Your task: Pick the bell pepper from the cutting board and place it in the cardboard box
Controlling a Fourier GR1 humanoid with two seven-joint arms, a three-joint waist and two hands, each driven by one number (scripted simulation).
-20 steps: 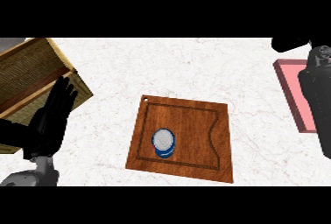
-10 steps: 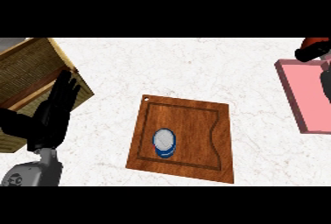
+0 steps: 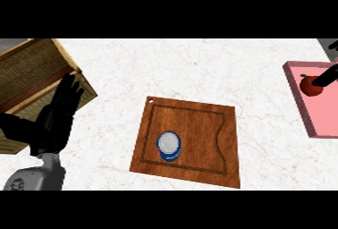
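White marbled table (image 3: pixel 198 67) below us, a wooden cutting board (image 3: pixel 198 134) at centre with a blue-and-white round container (image 3: pixel 169 146) on it. At the right edge we see a red pepper (image 3: pixel 309 85) on a pink tray (image 3: pixel 323 120), with our right hand's dark fingers (image 3: pixel 327 78) touching it; we cannot tell whether they grasp it. Our left hand (image 3: pixel 56 118) rests with fingers straight and released, just beside the woven box (image 3: pixel 33 71) at far left.

Right hand (image 3: pixel 325 79) mostly beyond the right edge, perhaps touching the half-hidden red object (image 3: pixel 309 85).
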